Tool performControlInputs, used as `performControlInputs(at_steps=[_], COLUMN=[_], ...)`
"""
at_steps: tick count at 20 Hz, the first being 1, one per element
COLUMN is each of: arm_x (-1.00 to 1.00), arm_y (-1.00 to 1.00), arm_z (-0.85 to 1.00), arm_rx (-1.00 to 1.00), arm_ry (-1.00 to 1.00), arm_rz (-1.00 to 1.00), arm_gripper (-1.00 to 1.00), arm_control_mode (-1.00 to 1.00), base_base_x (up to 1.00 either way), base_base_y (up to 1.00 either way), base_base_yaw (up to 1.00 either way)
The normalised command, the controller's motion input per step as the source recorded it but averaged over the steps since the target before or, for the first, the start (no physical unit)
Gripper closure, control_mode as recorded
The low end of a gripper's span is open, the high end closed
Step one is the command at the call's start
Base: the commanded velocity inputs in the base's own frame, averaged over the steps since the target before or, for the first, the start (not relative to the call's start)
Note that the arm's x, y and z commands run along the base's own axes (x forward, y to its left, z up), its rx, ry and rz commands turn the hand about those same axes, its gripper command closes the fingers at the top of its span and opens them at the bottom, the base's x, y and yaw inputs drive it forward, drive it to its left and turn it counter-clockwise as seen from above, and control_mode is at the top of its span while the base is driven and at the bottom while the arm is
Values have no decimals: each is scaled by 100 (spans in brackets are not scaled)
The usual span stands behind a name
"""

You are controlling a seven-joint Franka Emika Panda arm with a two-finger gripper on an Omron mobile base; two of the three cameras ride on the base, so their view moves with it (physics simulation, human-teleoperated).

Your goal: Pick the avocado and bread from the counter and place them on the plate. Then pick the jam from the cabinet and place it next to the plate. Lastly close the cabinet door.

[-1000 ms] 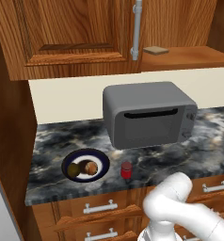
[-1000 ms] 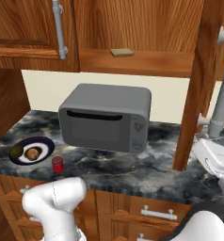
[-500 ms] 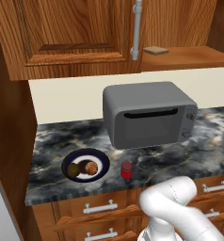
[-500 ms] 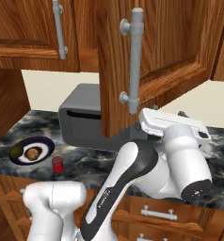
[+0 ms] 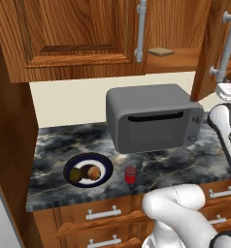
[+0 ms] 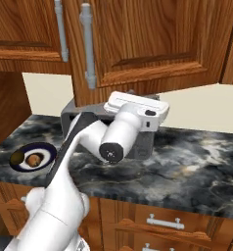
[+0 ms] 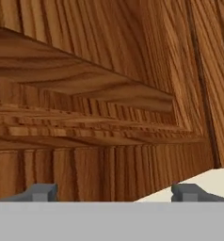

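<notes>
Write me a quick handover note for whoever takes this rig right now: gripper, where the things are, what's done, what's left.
Gripper: open, holding nothing, facing the panelled cabinet door from close up.
Avocado and bread: both on the plate, at the counter's left end.
Jam: upright on the counter just right of the plate, in front of the microwave.
Done: both foods plated, jam set beside the plate.
Left: close the cabinet door; it stands swung out, with the shelf and a tan slab exposed.

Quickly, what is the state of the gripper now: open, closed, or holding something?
Gripper: open, holding nothing; its fingertips stand wide apart, facing the cabinet door.
</notes>
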Motion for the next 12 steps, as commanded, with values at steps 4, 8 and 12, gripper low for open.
performControlInputs(at_steps=[4,8,12], arm_x=[100,100,90], arm_y=[100,81,-5], arm_z=[56,28,0], arm_rx=[-21,-11,0], arm_ry=[-8,3,14], arm_rz=[-56,-38,4], arm_gripper=[-100,-100,-100], arm_control_mode=[-100,-100,-100], base_base_x=[0,0,0], base_base_y=[0,0,0], base_base_yaw=[0,0,0])
